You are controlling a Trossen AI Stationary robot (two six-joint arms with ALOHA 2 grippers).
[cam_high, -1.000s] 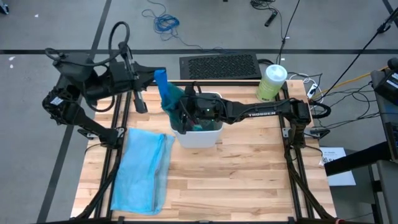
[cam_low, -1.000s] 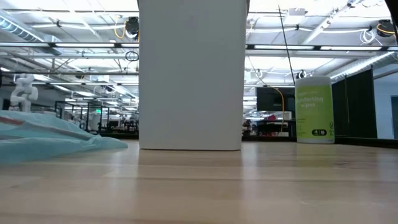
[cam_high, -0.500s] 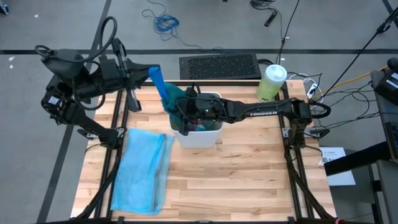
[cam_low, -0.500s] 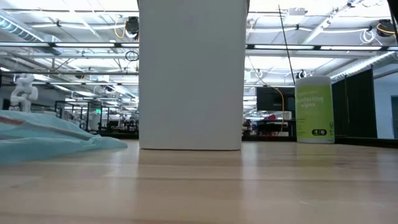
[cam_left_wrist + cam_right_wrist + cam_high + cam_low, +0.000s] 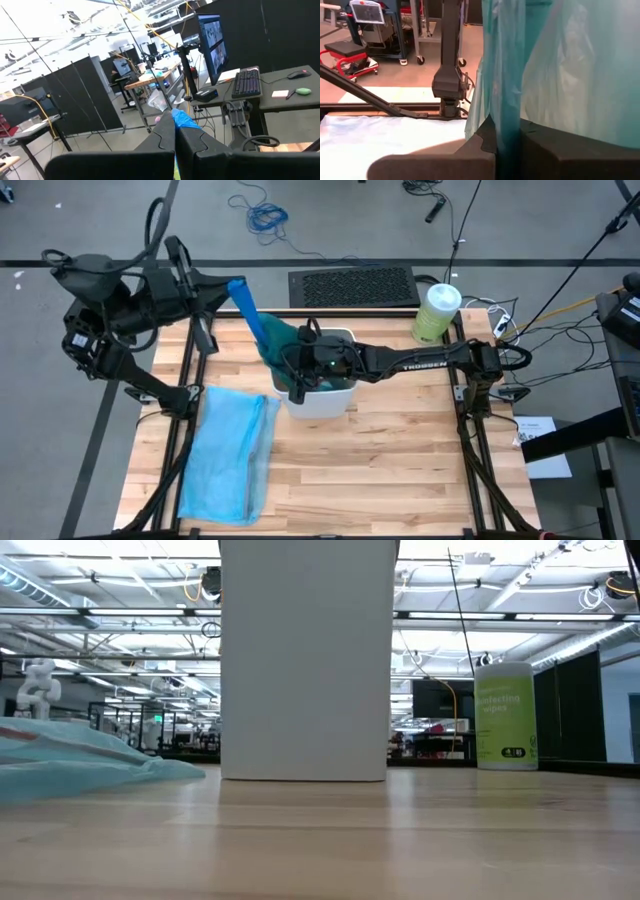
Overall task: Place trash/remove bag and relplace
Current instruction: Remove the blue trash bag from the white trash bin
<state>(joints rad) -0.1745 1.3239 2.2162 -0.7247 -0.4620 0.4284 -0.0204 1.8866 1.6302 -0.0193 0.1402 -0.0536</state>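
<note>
The left gripper has been drawn further back and outward over the last second, toward the far left corner of the table. Its fingers are closed on the top of the bag, which is now stretched into a longer strip between the gripper and the white bin. The right gripper is kept at the bin's near-left rim, its fingers pinched shut on the bag's film.

It is judged that the liner is being lifted out, but most of it is still in the bin. No trash can be seen; it is probably inside the bag.

Open room is found in front and right of the bin. The pale blue bag lies flat by the left edge, close to the bin's near-left corner. The green canister stands at the far right.
</note>
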